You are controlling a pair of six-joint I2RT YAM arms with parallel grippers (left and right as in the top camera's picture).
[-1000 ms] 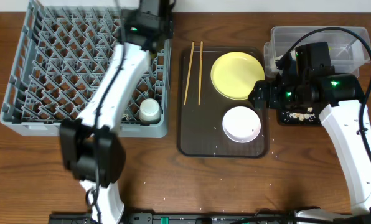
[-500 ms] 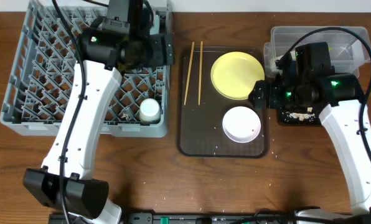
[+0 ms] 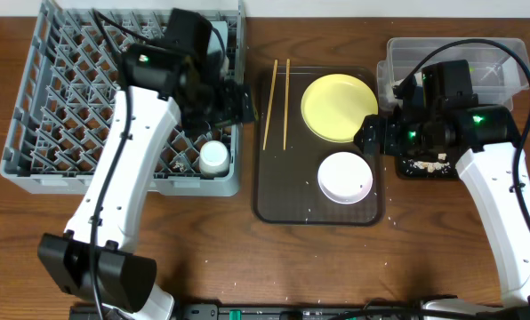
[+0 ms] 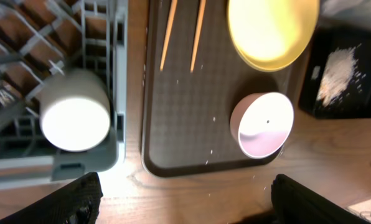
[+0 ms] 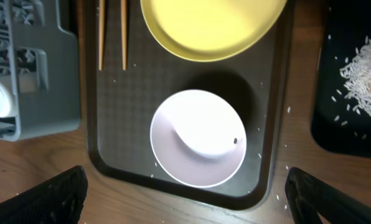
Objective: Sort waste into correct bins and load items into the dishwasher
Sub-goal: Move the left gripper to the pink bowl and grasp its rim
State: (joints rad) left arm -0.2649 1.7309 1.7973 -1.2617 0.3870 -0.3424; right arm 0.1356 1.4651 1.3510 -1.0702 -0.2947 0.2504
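- Left end effector [image 3: 232, 100]: jaws wide apart and holding nothing. It hangs over the right wall of the rack [image 3: 123, 184], a grey plastic grid of upright pegs.
- Right end effector [image 3: 373, 135]: jaws spread just as wide, also empty. It is poised at the right edge of the tray [image 3: 274, 196], a flat brown tray with a fine textured surface.
- Chopsticks [image 3: 286, 105]: two thin wooden sticks on the tray's left strip, just right of the left end effector. Their long axis runs far-to-near, roughly parallel to the rack wall, and one stick is slightly splayed. The left arm is the nearer; a pick would probably need the jaws closing across the sticks.
- Plate [image 3: 339, 108]: round, yellow, smooth and shallow, on the far right part of the tray.
- Bowl [image 3: 344, 177]: white, glossy and round, on the tray nearer the front. Plate and bowl both lie closer to the right arm.
- Cup [image 3: 214, 157]: small, white and cylindrical, in the rack's near right corner.
- Black bin [image 3: 405, 167]: matte, holding beige rice [image 3: 425, 162]. The clear tub [image 3: 505, 53] stands behind it.
- Stray grains speckle the tray and the wooden tabletop [image 3: 336, 267].
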